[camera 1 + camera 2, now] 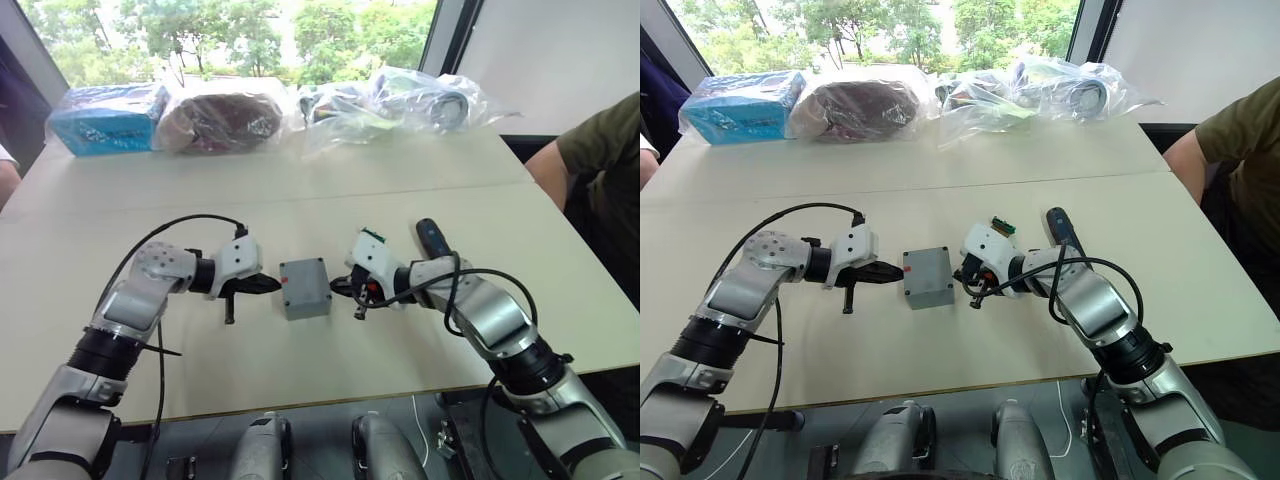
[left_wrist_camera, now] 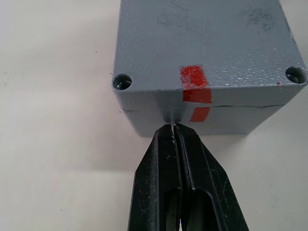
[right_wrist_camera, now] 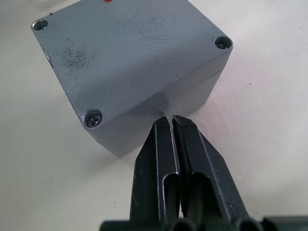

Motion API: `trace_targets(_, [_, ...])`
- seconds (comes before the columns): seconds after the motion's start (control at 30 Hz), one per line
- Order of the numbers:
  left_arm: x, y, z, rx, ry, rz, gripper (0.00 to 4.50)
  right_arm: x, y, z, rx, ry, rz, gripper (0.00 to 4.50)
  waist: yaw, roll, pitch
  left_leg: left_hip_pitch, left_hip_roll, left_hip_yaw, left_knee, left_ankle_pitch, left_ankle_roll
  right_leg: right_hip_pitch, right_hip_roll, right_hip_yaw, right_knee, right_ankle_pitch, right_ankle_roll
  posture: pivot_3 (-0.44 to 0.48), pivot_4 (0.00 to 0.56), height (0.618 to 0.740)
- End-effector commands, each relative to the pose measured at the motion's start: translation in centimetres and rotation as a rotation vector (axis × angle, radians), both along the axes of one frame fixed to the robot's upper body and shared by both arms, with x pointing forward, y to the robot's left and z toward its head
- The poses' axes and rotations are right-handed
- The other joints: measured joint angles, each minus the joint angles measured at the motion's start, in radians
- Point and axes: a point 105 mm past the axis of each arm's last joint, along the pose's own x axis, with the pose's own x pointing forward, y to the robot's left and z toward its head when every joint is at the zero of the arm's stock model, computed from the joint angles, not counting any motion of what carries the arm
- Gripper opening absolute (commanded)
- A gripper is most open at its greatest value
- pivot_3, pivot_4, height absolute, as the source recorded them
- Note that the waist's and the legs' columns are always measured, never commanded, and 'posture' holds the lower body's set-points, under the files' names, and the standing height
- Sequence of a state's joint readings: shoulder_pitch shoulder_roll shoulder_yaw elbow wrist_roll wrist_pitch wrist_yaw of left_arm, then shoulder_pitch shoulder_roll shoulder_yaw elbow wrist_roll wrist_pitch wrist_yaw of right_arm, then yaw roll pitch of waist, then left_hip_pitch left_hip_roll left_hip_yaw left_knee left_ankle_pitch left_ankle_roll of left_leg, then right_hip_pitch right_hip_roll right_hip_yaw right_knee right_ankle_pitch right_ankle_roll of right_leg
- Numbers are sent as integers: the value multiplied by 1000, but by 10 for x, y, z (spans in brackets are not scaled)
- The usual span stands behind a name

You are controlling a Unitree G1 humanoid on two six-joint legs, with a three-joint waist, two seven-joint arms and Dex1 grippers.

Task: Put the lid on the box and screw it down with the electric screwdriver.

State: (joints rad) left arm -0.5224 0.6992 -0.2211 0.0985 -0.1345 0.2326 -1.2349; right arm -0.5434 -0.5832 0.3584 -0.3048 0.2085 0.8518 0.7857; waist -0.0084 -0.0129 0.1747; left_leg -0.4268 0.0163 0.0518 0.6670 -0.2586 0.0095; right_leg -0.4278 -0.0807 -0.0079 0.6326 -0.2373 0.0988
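Note:
The grey box [image 1: 305, 288] stands mid-table with the flat grey lid [image 2: 207, 43] sitting on it; a strip of red tape [image 2: 195, 89] crosses the seam. One corner of the lid holds a screw [image 3: 92, 118], while the other visible corner holes look empty. My left gripper [image 1: 276, 284] is shut and empty, its tips against the box's left wall. Shut and empty too, my right gripper [image 1: 338, 288] has its tips at the box's right wall. The dark electric screwdriver [image 1: 432, 238] lies on the table just behind my right forearm.
A blue package [image 1: 105, 118] and several clear plastic bags [image 1: 400, 100] line the table's far edge. A person's arm in a dark green sleeve [image 1: 595, 150] rests at the right side. Another person's elbow [image 1: 6, 172] shows at the left edge.

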Motion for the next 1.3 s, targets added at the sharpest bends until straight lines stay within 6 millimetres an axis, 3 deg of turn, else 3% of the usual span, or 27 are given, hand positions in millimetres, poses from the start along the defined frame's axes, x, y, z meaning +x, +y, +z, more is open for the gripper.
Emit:
trace_targets(0.03, [-10,5,29,-26,-53,-33,0,4,-24,35,65,-148,-102,63,-1,0,0,0,0,0,0,0,0,0,0,0,0,0,0,0,150,740])
trace_targets(0.2, [-23,-1,67,-115,-107,-62,0,2,-51,46,108,-177,-214,63,-1,0,0,0,0,0,0,0,0,0,0,0,0,0,0,0,150,740])
trace_targets(0.3, [-23,-7,83,-164,-127,-61,0,5,-63,43,117,-167,-277,777,-1,0,0,1,0,0,0,0,0,1,0,0,0,0,0,0,150,740])
trace_targets(0.5, [-19,-22,98,-227,-142,-68,0,15,-70,31,141,-123,-367,3121,-2,0,0,1,0,0,0,0,0,1,0,0,0,0,0,0,150,740])
trace_targets(0.8, [-18,-33,99,-238,-157,-88,0,25,-79,9,176,-2,-460,3121,-2,0,0,1,0,0,0,0,0,1,1,0,0,0,0,0,150,740])
trace_targets(1.3, [-20,-37,96,-236,-153,-92,0,30,-76,9,187,0,-452,3121,-2,0,0,1,0,0,0,0,0,1,0,1,0,0,0,0,150,740])
